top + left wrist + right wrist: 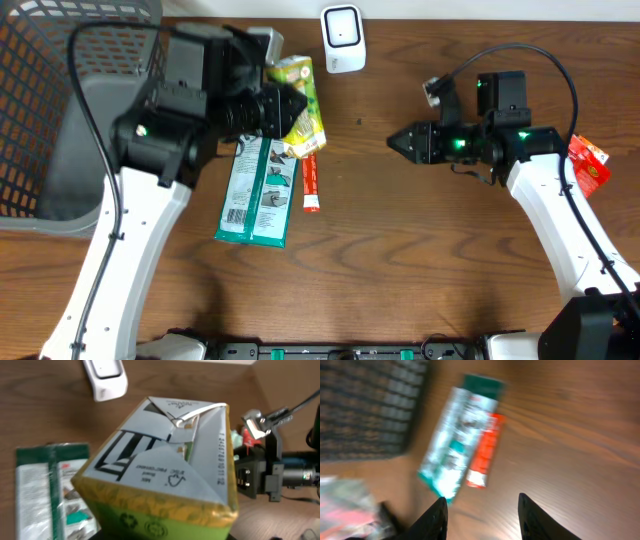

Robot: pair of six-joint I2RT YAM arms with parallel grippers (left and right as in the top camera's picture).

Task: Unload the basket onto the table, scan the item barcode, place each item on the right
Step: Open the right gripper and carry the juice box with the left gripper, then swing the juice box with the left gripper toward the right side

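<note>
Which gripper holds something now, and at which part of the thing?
The left gripper holds the yellow-green carton near its middle; the right gripper is open and empty.

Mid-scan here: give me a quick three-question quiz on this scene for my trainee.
1. Fill in: the green packet and red tube lie side by side on the ___.
2. True or false: the right gripper holds the red tube.
3. The left gripper grips: A) green packet B) yellow-green carton C) red tube.
Key: 1 table; 2 false; 3 B.
</note>
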